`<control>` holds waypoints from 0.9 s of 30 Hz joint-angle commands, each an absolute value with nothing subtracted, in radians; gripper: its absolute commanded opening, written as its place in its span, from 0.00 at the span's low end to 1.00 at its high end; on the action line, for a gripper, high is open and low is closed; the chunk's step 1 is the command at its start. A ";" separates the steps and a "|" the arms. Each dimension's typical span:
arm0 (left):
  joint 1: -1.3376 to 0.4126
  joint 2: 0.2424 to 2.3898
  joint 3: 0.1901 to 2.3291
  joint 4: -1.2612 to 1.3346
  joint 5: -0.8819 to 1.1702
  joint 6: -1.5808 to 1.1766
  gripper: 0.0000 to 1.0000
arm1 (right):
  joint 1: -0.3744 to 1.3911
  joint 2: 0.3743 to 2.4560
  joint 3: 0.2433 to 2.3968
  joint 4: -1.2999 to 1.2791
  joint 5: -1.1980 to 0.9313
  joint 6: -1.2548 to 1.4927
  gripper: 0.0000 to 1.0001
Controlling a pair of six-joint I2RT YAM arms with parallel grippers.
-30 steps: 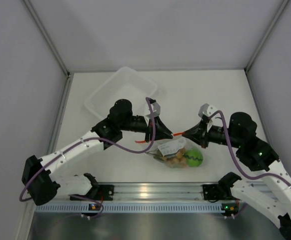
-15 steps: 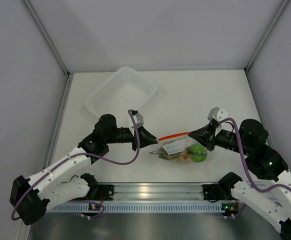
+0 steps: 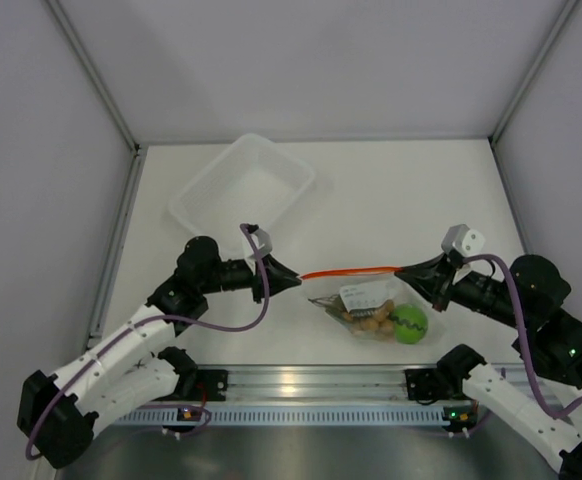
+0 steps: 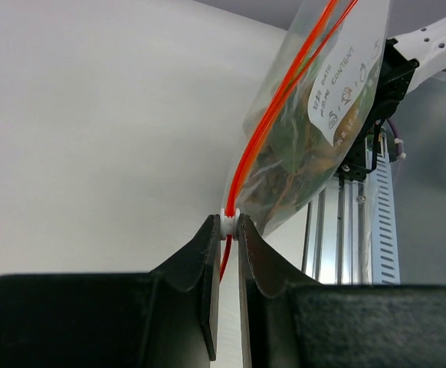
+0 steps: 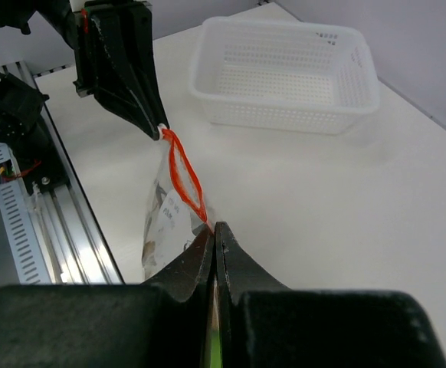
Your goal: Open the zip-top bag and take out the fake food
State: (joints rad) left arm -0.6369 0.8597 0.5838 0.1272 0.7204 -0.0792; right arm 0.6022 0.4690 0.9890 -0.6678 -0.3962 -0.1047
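The zip-top bag hangs between my two grippers, its red-orange zip strip pulled taut. My left gripper is shut on the small white slider at the strip's left end. My right gripper is shut on the bag's right corner, where the strip ends. In the right wrist view the strip's two red lines stand apart in a narrow loop. The fake food lies inside the bag: a tan-brown ball cluster and a green ball.
A rigid clear tray stands at the back left of the white table. The aluminium rail with both arm bases runs along the near edge, just below the bag. Grey walls close in the sides and back.
The grippers have drawn apart: the left one slid left along the zip strip, the right one moved right. The visible strip between them grew longer, and the bag shifted right.
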 commanded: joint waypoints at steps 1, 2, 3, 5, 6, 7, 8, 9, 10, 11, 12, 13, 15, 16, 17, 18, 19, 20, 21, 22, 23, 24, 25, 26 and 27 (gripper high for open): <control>-0.627 0.868 0.568 0.140 0.733 -0.077 0.00 | 0.614 0.454 1.051 -0.666 -0.367 -0.118 0.00; -0.626 0.868 0.561 0.143 0.735 -0.080 0.00 | 0.612 0.451 1.051 -0.667 -0.361 -0.118 0.00; -0.627 0.867 0.555 0.158 0.742 -0.084 0.00 | 0.612 0.443 1.052 -0.669 -0.351 -0.118 0.00; -0.624 0.859 0.542 0.181 0.747 -0.092 0.00 | 0.612 0.436 1.061 -0.678 -0.328 -0.118 0.00; -0.624 0.858 0.526 0.190 0.749 -0.101 0.00 | 0.614 0.431 1.068 -0.681 -0.331 -0.118 0.00; -0.623 0.857 0.520 0.204 0.753 -0.104 0.00 | 0.612 0.431 1.071 -0.683 -0.333 -0.118 0.00; -0.623 0.857 0.519 0.207 0.759 -0.106 0.00 | 0.612 0.431 1.074 -0.690 -0.333 -0.120 0.00; -0.621 0.859 0.514 0.210 0.761 -0.107 0.00 | 0.612 0.434 1.078 -0.692 -0.331 -0.121 0.00; -0.621 0.859 0.514 0.210 0.762 -0.106 0.00 | 0.612 0.434 1.080 -0.695 -0.321 -0.123 0.00; -0.620 0.862 0.512 0.212 0.762 -0.109 0.00 | 0.612 0.436 1.083 -0.699 -0.318 -0.124 0.00; -0.618 0.862 0.509 0.212 0.767 -0.106 0.00 | 0.614 0.436 1.083 -0.701 -0.319 -0.124 0.00; -0.617 0.864 0.509 0.213 0.767 -0.107 0.00 | 0.612 0.436 1.083 -0.700 -0.328 -0.124 0.00; -0.615 0.876 0.511 0.219 0.776 -0.112 0.00 | 0.612 0.437 1.080 -0.695 -0.347 -0.123 0.00; -0.612 0.880 0.517 0.219 0.782 -0.112 0.00 | 0.612 0.439 1.078 -0.695 -0.345 -0.123 0.00; -0.612 0.887 0.525 0.219 0.782 -0.117 0.06 | 0.612 0.440 1.074 -0.693 -0.348 -0.123 0.00; -0.612 0.902 0.532 0.219 0.785 -0.130 0.18 | 0.612 0.446 1.068 -0.689 -0.363 -0.126 0.00; -0.614 0.911 0.541 0.219 0.795 -0.138 0.47 | 0.612 0.449 1.065 -0.686 -0.411 -0.127 0.00; -0.612 0.922 0.569 0.218 0.796 -0.147 0.54 | 0.612 0.454 1.059 -0.684 -0.432 -0.127 0.00; -0.612 0.939 0.587 0.219 0.789 -0.173 0.61 | 0.612 0.459 1.054 -0.683 -0.446 -0.127 0.00; -0.612 0.972 0.610 0.219 0.754 -0.187 0.84 | 0.612 0.459 1.048 -0.672 -0.448 -0.127 0.00; -0.612 0.994 0.655 0.219 0.744 -0.196 0.85 | 0.614 0.457 1.042 -0.673 -0.448 -0.129 0.00; -0.612 1.024 0.682 0.218 0.752 -0.205 0.85 | 0.612 0.459 1.034 -0.673 -0.452 -0.133 0.00; -0.614 1.040 0.705 0.219 0.765 -0.209 0.85 | 0.612 0.459 1.031 -0.675 -0.454 -0.135 0.00; -0.614 1.049 0.727 0.219 0.790 -0.216 0.86 | 0.612 0.460 1.029 -0.676 -0.456 -0.138 0.00; -0.615 1.060 0.774 0.219 0.804 -0.225 0.86 | 0.612 0.460 1.026 -0.681 -0.460 -0.143 0.00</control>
State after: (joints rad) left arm -0.6167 1.0454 0.6559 0.1680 0.7628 -0.1864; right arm 0.6022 0.4480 1.0275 -0.7261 -0.4229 -0.1184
